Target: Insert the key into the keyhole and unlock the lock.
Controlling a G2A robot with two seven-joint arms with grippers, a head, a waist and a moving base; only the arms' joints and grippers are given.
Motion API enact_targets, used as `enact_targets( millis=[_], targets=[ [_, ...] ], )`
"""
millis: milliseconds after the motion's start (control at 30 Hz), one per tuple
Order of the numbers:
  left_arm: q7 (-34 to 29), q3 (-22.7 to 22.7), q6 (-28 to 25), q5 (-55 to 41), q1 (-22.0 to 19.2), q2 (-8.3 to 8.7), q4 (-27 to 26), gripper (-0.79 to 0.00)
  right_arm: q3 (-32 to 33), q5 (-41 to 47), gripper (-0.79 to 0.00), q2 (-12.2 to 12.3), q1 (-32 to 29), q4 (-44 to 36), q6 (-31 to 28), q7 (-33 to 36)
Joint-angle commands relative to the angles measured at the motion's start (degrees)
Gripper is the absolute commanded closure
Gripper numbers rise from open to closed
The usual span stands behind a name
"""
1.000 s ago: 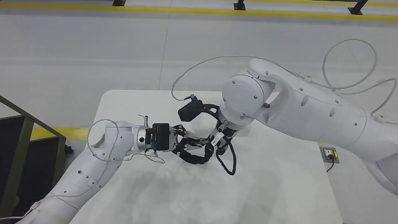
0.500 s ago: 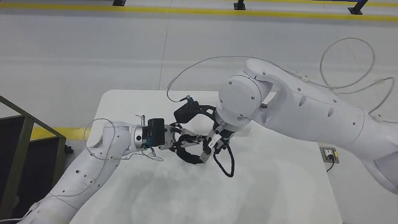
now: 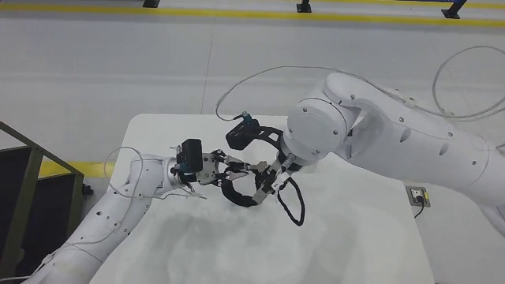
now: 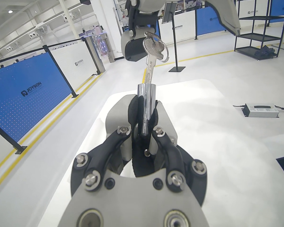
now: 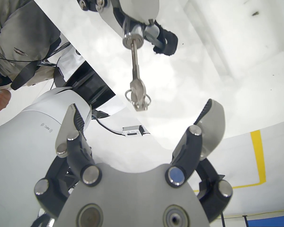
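My left gripper is shut on a chrome lock cylinder, held above the white table. A silver key with a small ring on its head stands with its blade in the keyhole. My right gripper is open just beyond the key head, one finger on either side, touching nothing. Its own view looks along the key to the lock face. From above, the left gripper and the right gripper meet near the table's far middle.
The white table spreads out below both arms. A black cable loop hangs from the right wrist. A grey power brick lies on the floor past the table edge.
The left wrist has shifted a little to the left and tilted, taking the lock with it. The right gripper has opened and risen slightly, and the two grippers stand about as close as before.
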Motion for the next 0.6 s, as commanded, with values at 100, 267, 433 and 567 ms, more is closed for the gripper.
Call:
enact_targets(
  millis=[100, 267, 433, 567],
  targets=[
    [-2.0, -0.5, -2.1, -2.7, 0.5, 0.00, 0.2, 0.000, 0.0, -5.7, -0.785, 3.3, -0.8, -5.8, 0.6, -0.6],
    [-4.6, -1.1, -4.7, -5.3, 0.9, 0.13, -0.4, 0.000, 1.9, -12.4, -0.785, 7.1, -4.2, -12.8, -1.8, -7.5],
    [-7.1, -1.4, -7.1, -9.2, 1.3, -0.07, -0.4, 0.000, 5.5, -15.8, -0.785, 12.5, -10.2, -17.2, -9.9, -15.6],
    [-8.4, -0.6, -7.1, -10.8, 0.9, -0.40, -0.3, 0.000, 9.6, -14.7, -0.785, 17.0, -15.9, -16.7, -19.1, -23.1]
  ],
)
